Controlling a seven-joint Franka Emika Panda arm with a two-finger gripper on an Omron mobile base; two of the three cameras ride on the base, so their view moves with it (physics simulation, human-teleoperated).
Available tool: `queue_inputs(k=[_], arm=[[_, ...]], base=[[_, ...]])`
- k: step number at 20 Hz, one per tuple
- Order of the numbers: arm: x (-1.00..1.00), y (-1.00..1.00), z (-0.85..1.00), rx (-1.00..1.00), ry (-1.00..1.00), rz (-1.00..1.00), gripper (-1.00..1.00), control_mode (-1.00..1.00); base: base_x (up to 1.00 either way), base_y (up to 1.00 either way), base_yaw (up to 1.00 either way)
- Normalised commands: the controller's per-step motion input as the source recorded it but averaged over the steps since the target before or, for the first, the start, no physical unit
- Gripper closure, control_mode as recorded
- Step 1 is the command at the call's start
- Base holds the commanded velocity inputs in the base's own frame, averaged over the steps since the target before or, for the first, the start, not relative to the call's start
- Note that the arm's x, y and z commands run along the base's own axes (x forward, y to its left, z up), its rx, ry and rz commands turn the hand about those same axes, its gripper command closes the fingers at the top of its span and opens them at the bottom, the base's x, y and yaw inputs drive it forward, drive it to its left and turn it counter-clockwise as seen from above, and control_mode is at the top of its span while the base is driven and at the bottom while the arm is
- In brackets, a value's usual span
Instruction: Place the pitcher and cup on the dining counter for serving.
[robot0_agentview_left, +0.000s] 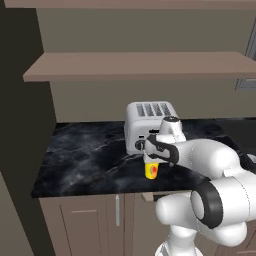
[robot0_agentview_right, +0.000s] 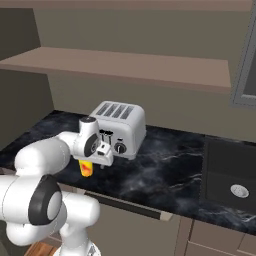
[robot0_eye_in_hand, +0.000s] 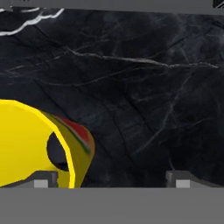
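Hovered wide open, gripper (robot0_eye_in_hand: 111, 181) directly over the cup (robot0_agentview_left: 151, 170) just before the toaster (robot0_agentview_left: 145, 125); off-centre, so closing might have tipped it.

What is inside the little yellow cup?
The hand view looks down into the cup: yellow walls show and a dark round patch low inside. Its left side runs out of that picture. From the base views the open gripper covers its mouth.

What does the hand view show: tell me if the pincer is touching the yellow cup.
Cannot tell. In the hand view the cup sits by one fingertip of the open pincer, but no clear contact or gap shows.
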Motion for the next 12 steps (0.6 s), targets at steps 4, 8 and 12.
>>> queue_inputs(k=[4, 8, 12], arm=[[0.0, 0.0, -0.05, 0.0, 0.0, 0.0, 1.0, -1.0], [0.0, 0.0, 0.0, 0.0, 0.0, 0.0, 1.0, -1.0], [0.0, 0.0, 0.0, 0.0, 0.0, 0.0, 1.0, -1.0]], base=[[0.0, 0.0, 0.0], [0.0, 0.0, 0.0], [0.0, 0.0, 0.0]])
